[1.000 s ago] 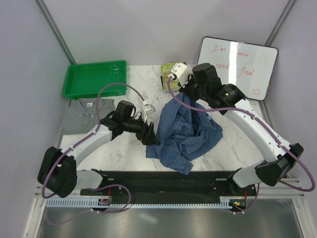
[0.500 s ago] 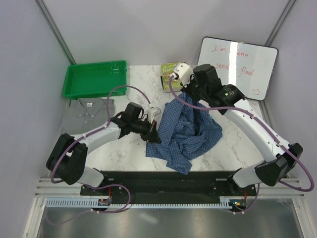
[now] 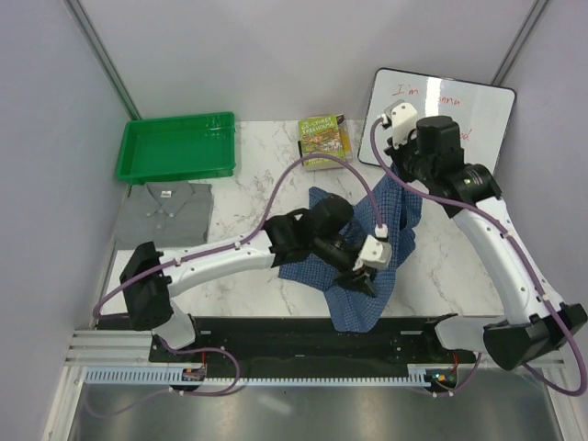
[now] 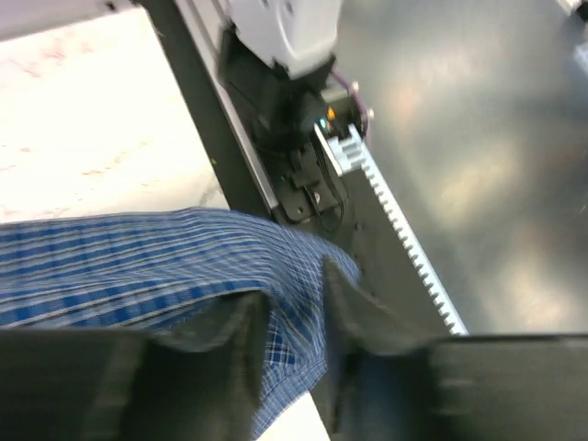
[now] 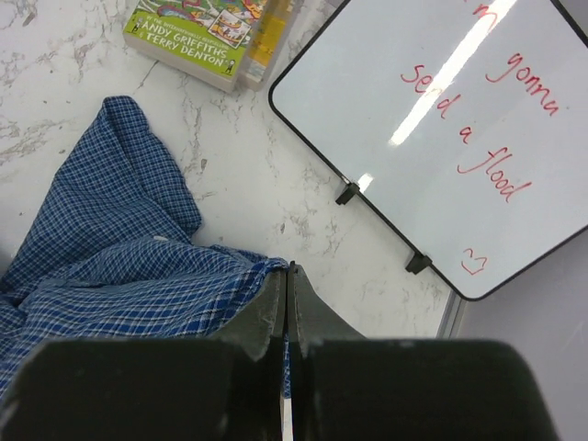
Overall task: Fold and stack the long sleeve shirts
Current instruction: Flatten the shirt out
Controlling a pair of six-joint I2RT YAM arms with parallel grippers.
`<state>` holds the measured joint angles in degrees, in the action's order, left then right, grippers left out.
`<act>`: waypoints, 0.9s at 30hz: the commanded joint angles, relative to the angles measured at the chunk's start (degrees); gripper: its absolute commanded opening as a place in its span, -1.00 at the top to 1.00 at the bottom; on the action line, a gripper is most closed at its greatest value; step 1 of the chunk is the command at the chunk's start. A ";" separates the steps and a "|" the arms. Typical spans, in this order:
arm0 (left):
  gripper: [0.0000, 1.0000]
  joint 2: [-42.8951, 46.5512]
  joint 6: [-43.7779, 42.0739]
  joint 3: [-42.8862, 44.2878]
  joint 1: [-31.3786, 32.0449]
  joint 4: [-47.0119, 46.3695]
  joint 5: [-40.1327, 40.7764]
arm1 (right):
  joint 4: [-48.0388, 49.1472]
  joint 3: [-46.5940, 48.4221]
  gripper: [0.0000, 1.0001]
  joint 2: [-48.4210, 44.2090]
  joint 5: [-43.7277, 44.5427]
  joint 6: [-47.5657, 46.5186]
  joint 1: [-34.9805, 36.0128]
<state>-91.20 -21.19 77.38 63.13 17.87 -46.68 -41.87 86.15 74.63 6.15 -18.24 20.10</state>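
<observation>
Top external: grey shirt lies folded at the left of the tabletop; that half looks done. Blue shirt sits crumpled at centre, unfolded. My left claw is astride a fold of it, and my right claw is clenched on an edge. Left to do: fold, stack.

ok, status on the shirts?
Right fingers shut on blue shirt, far edge. Left fingers astride its near fold, grip unclear. Blue shirt bunched, unfolded; grey shirt lies folded by the tray. Near corner overhangs base rail.
</observation>
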 commanded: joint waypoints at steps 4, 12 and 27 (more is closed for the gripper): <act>-0.32 4.96 2.01 -10.04 -10.86 -1.60 -0.06 | 3.20 -6.16 1.00 -10.38 2.11 3.56 -1.64; -0.43 -0.44 -7.27 -17.09 -23.84 2.44 15.02 | 5.13 -9.16 1.00 -13.55 0.26 4.44 -1.64; -0.48 -17.35 -6.76 -7.25 -25.34 -3.37 22.77 | 5.57 -6.78 1.00 -11.53 -0.53 4.18 -1.55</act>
<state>-108.03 -25.80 68.07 37.93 17.47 -25.39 -39.40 77.28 62.33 5.87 -14.81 18.57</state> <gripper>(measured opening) 0.754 0.010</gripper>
